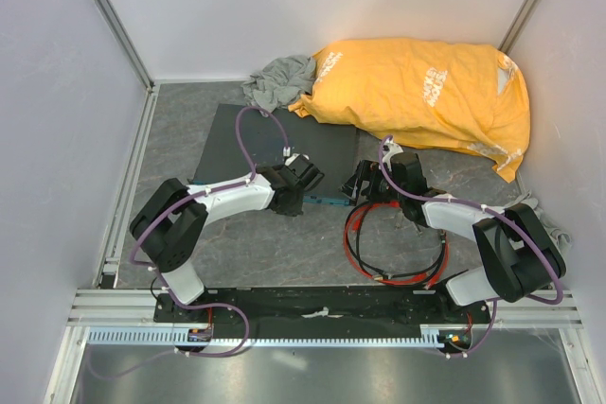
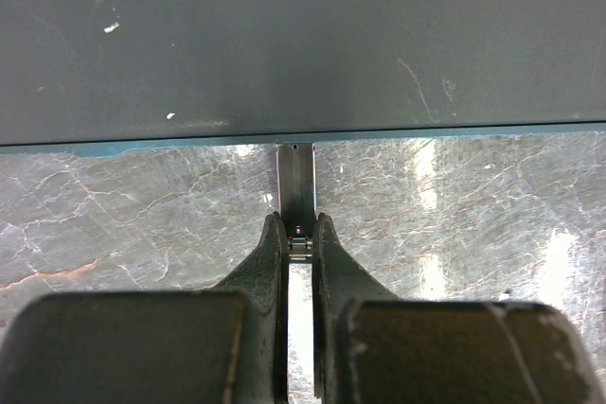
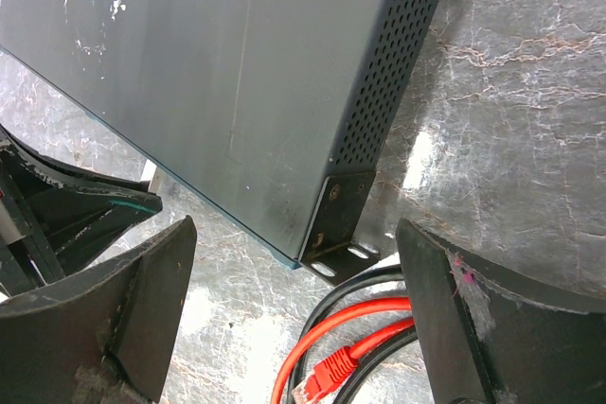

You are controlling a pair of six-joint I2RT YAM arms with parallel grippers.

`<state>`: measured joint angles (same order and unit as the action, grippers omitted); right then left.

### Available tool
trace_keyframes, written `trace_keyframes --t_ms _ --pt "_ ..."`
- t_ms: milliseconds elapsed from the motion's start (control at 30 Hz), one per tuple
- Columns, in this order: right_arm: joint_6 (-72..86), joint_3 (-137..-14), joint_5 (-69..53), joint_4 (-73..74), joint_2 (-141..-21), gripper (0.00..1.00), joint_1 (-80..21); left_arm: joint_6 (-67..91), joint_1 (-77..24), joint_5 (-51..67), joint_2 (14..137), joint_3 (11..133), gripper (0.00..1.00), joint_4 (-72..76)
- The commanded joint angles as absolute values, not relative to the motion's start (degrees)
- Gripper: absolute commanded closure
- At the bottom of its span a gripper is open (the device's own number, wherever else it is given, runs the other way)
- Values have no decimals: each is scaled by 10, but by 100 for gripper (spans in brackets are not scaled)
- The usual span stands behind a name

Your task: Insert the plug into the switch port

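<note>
The flat dark grey box [image 1: 246,144] lies on the marbled table, its thin blue-green front edge [image 2: 142,147] facing me. My left gripper [image 2: 300,229] is shut on the rear of the plug [image 2: 295,186], a small pale connector. The plug's front end meets that edge. The switch port itself is hidden under the box's top. My right gripper [image 3: 294,234] stands wide open over the box's right front corner, holding nothing. The red cable [image 3: 350,319] curves on the table below it, and a red-booted connector [image 3: 327,377] lies loose there.
A black mounting bracket [image 3: 346,219] sticks out at the box's corner. Black cable [image 3: 360,286] runs beside the red coil [image 1: 365,262]. A yellow sack [image 1: 426,92] and a grey cloth [image 1: 279,78] lie behind the box. White walls enclose the table.
</note>
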<state>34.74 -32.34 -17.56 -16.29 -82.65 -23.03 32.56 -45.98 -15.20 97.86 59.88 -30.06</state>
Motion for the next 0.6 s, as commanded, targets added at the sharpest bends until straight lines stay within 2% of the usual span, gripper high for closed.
trace_keyframes --t_ms 0,567 --pt "349 -320 -183 -190 -824 6 -229 301 -457 -149 987 625 98 -198" --pt "352 -318 -192 -200 -831 5 -229 264 -458 -156 957 613 98 -138"
